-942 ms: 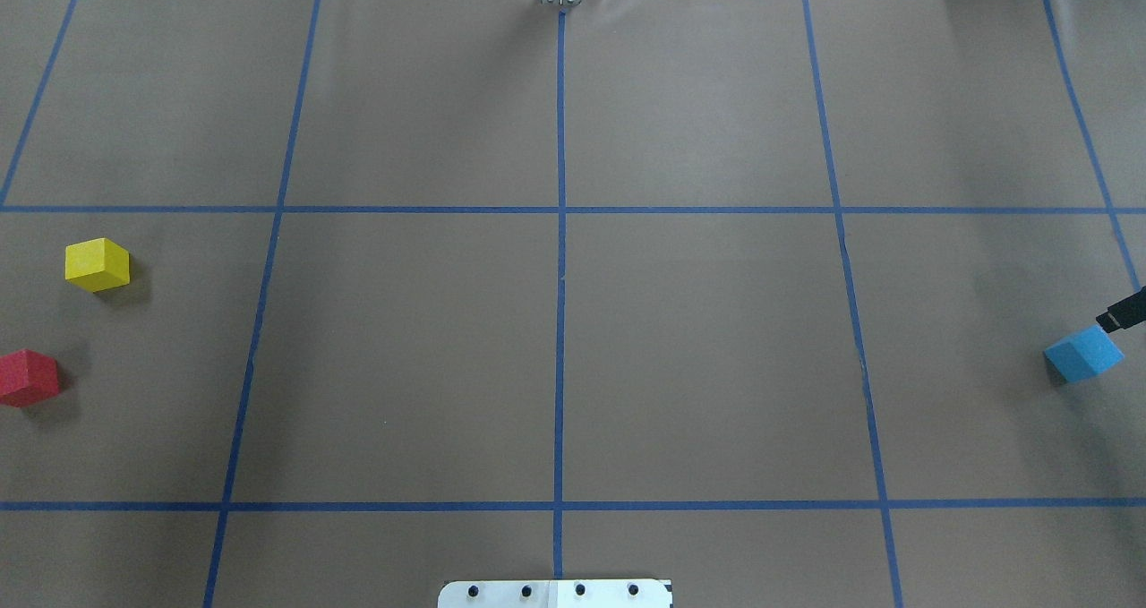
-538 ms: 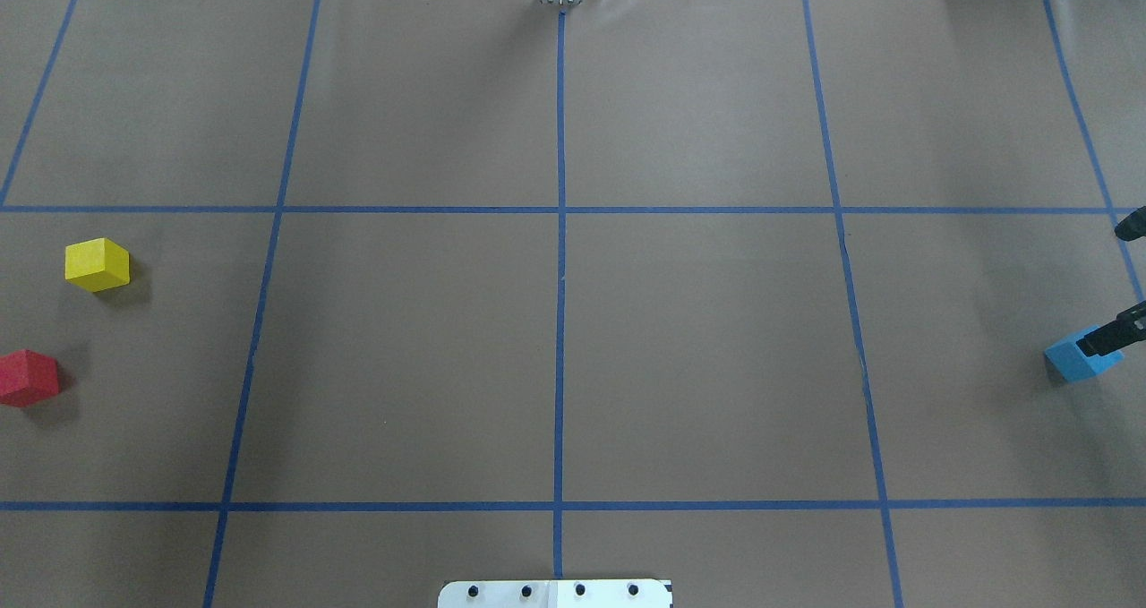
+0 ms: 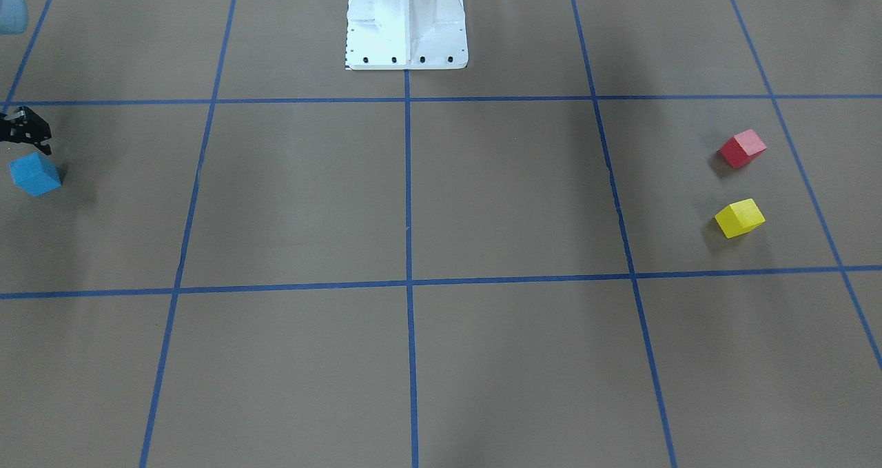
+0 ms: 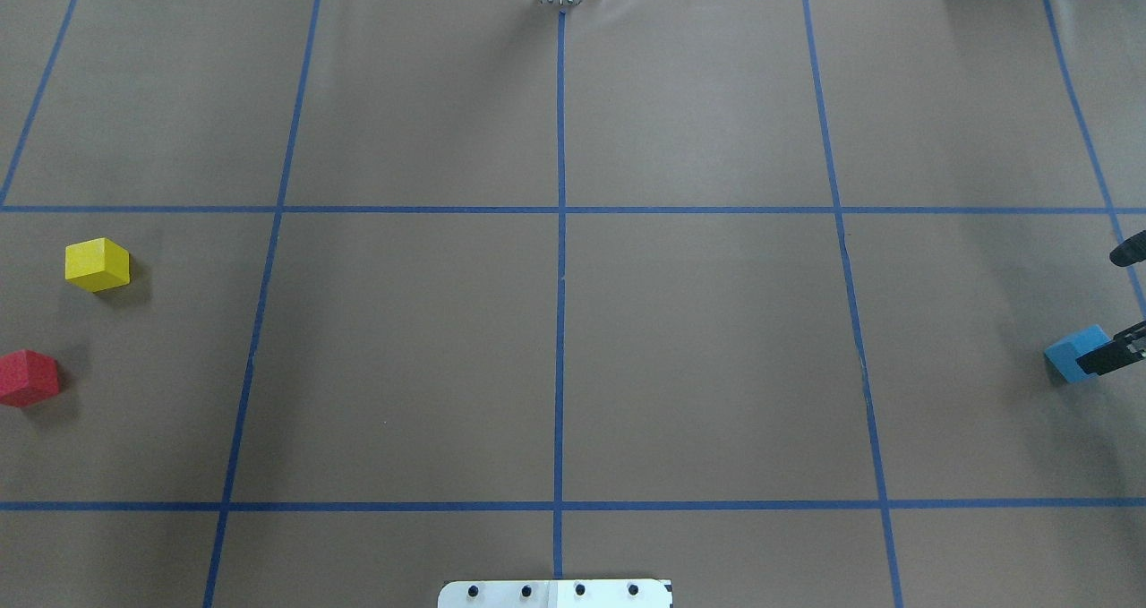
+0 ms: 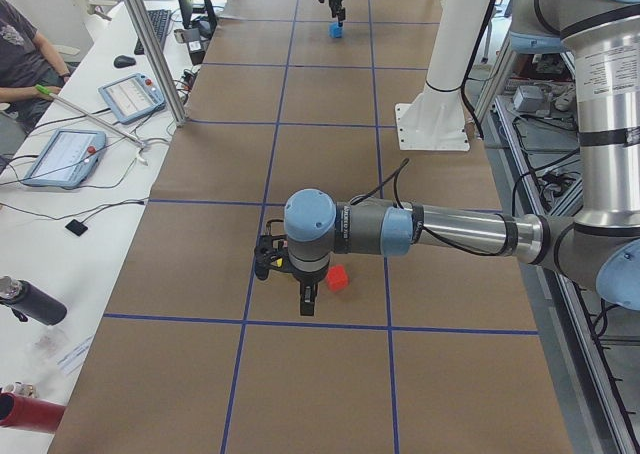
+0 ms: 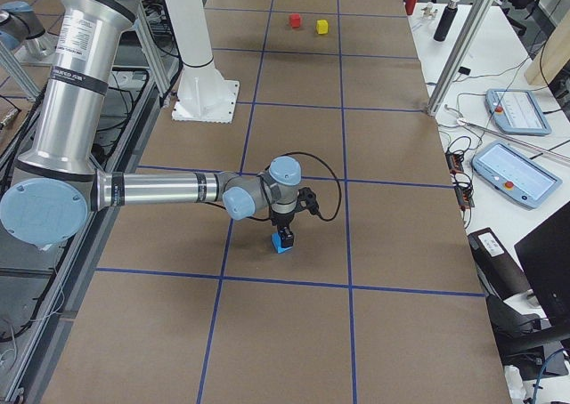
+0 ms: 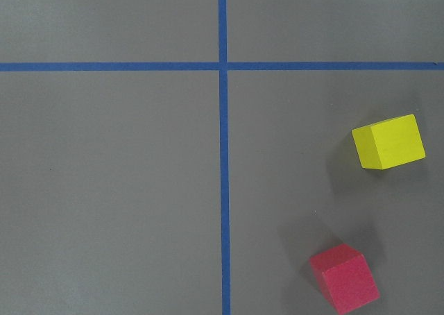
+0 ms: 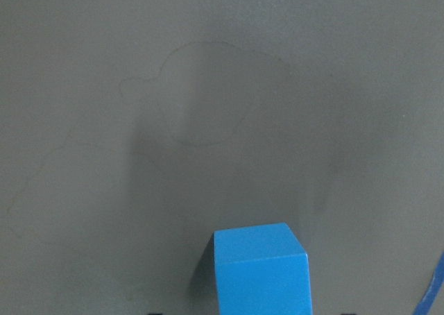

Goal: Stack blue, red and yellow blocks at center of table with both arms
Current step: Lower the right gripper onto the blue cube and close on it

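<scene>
The blue block (image 4: 1070,357) sits on the table (image 4: 698,348) at its far right edge. My right gripper (image 4: 1118,304) hangs just over it, open, with one black fingertip (image 4: 1108,356) overlapping the block's right side. In the right wrist view the blue block (image 8: 260,270) is low in the middle. The yellow block (image 4: 97,264) and red block (image 4: 29,377) lie apart at the far left. My left gripper (image 5: 303,296) hovers beside the red block (image 5: 338,279), shown only from the side, so I cannot tell its state. The left wrist view holds the yellow block (image 7: 388,141) and red block (image 7: 345,278).
The white pedestal base (image 3: 405,23) stands at the robot's side of the table. Blue tape lines cross at the table's middle (image 4: 560,209). Tablets (image 5: 128,96) and cables lie on a side bench, where a person (image 5: 25,54) sits.
My right gripper has come further in over the blue block; a second fingertip has entered the overhead view. The blocks have not moved.
</scene>
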Available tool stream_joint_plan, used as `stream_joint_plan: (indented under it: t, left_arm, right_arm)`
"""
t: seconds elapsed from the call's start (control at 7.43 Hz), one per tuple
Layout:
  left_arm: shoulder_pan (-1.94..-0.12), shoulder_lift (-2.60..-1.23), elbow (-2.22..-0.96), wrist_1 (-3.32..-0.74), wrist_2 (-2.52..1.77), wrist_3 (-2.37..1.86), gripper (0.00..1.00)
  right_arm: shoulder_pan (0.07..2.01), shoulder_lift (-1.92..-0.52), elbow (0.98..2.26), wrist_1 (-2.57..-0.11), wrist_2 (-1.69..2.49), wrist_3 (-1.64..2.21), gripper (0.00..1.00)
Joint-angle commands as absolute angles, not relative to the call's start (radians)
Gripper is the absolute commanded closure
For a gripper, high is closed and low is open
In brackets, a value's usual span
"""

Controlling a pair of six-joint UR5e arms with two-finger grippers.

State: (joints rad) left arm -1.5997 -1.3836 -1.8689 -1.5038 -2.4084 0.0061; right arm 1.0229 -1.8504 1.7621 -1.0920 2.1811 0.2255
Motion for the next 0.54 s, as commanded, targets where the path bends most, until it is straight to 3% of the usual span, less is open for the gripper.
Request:
stream_joint_plan:
  t: [0.0, 0.4]
  left_arm:
    - [-1.6, -1.384, -1.87, -1.503, -2.408, 0.008, 0.0]
    - [-1.6, -1.382, -1.876, -1.503, -2.407, 0.008, 0.0]
  right_arm:
    - [1.022, -1.845, 1.692, -0.989, 2.19, 0.235, 0.05]
    - [1.019, -1.826, 1.686, -0.989, 2.21, 0.239, 0.03]
